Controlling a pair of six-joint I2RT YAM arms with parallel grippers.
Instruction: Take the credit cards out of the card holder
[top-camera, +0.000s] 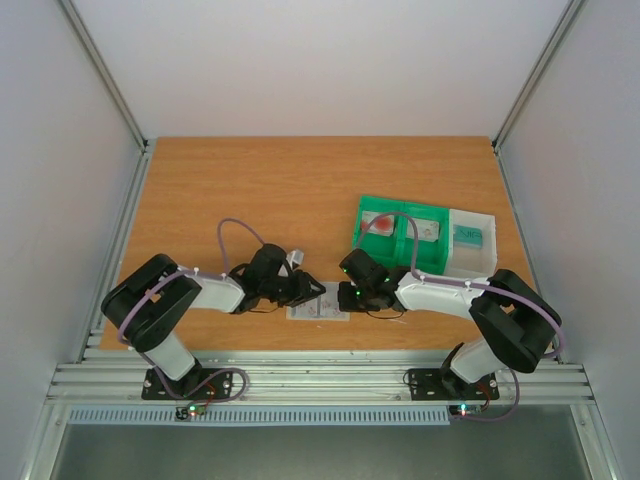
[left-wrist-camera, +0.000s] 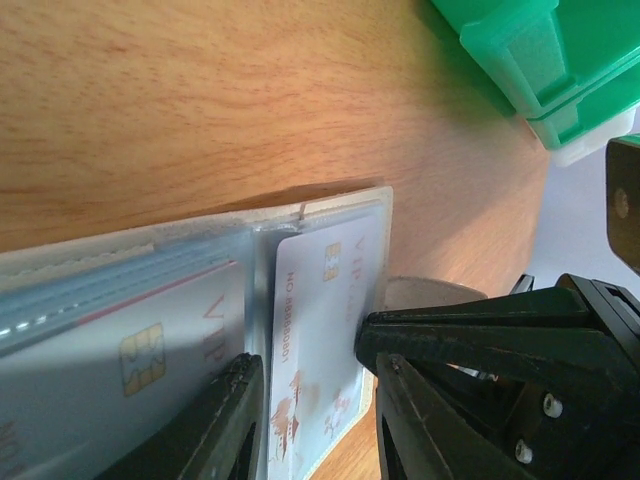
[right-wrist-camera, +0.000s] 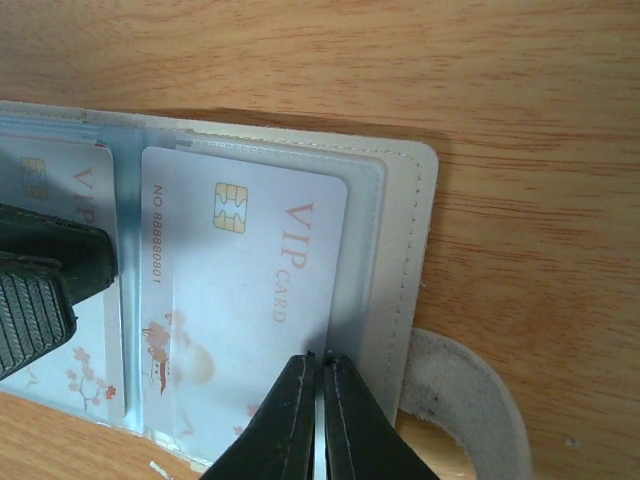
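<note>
Near the front edge of the tabletop (right-wrist-camera: 500, 80) lies the card holder (right-wrist-camera: 400, 200), beneath the part-open left pincer (top-camera: 308, 290). The right pincer (right-wrist-camera: 320, 360) touches the pocket of a white credit card (right-wrist-camera: 250, 270), probably stiff, light and slippery.

Card holder (left-wrist-camera: 345, 203) w/ VIP cards (left-wrist-camera: 318, 300)

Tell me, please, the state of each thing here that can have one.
Translucent blue-grey plastic card holder: lying flat on the table, both pockets filled.
White plastic VIP card at the right gripper: inside its pocket.
Second white VIP card: inside the other pocket.
Left gripper: open, fingers apart over the holder.
Right gripper: shut, tips on the first card's pocket.
Green plastic compartment tray: uncovered, holding items.
</note>
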